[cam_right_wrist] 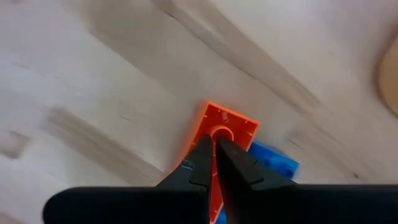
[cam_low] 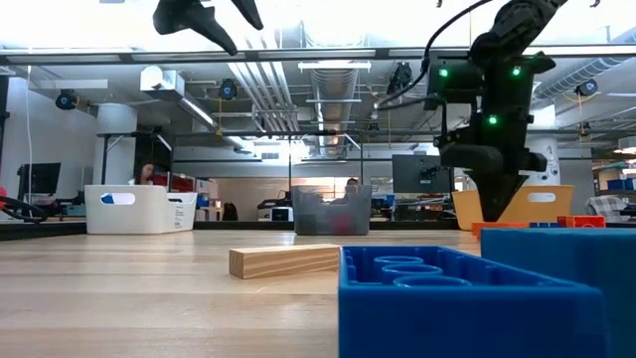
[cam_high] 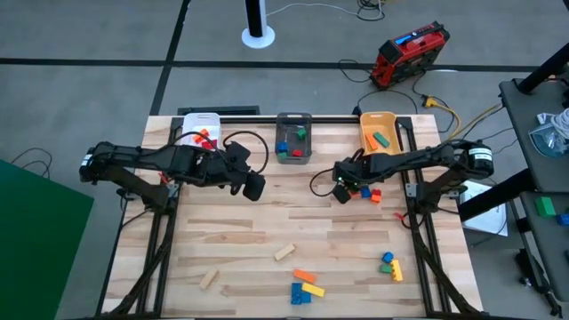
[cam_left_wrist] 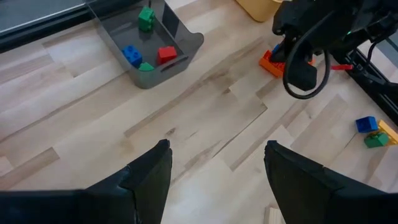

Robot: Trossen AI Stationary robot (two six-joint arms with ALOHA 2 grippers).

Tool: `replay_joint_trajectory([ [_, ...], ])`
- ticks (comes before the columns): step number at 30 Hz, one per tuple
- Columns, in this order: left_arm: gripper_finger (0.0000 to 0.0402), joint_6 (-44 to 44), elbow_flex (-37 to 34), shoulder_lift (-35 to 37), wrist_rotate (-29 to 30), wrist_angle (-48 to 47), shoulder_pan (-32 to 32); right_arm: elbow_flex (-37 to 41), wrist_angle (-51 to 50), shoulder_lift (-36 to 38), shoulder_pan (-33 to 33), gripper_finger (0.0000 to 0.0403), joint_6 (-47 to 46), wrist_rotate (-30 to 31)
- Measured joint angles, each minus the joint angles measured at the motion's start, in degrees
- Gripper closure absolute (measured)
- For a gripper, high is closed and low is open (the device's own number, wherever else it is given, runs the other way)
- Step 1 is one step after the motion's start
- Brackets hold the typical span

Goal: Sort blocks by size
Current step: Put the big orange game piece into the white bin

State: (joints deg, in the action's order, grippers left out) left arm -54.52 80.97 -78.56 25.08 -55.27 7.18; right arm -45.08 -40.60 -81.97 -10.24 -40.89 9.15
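My right gripper (cam_high: pixel 342 192) points down at a small cluster of blocks (cam_high: pixel 366 192) near the table's right far part. In the right wrist view its fingers (cam_right_wrist: pixel 214 144) are shut over an orange block (cam_right_wrist: pixel 239 127) that lies hollow side up against a blue block (cam_right_wrist: pixel 273 163). My left gripper (cam_high: pixel 253 187) hangs open above the bare table left of the middle, with nothing between its fingers (cam_left_wrist: pixel 214 163). More blocks lie loose near the front edge: two of plain wood (cam_high: pixel 284 252), an orange, yellow and blue group (cam_high: pixel 305 286), and a blue, green and yellow group (cam_high: pixel 389 265). My right gripper comes from above with its shut fingertips at the round post (cam_right_wrist: pixel 221 132) in the middle of the orange block's hollow side. The block lies flat on the table. Whether the tips touch it, I cannot tell.
Three bins stand along the far edge: a white one (cam_high: pixel 188 127) with red and orange blocks, a grey one (cam_high: pixel 281 126) with blue, green and red blocks, and an orange one (cam_high: pixel 366 135) with a green block. The middle of the table is bare wood (cam_high: pixel 293 213).
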Motion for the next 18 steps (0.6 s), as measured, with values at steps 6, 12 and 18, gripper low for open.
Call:
replay_joint_trajectory([
  [6,0.0171,0.27,0.00,0.00,0.02,-0.11,-0.17,-0.95,4.22,0.17,0.67,0.0390,1.08,-5.07],
  [12,0.0171,0.26,0.00,0.00,0.02,-0.11,-0.17,-4.33,-0.28,1.95,0.60,0.0390,0.07,-4.87],
  [18,0.0171,0.23,0.00,0.00,0.04,-0.05,-0.17,-7.16,-9.91,1.82,0.49,0.0389,-4.44,-4.67],
])
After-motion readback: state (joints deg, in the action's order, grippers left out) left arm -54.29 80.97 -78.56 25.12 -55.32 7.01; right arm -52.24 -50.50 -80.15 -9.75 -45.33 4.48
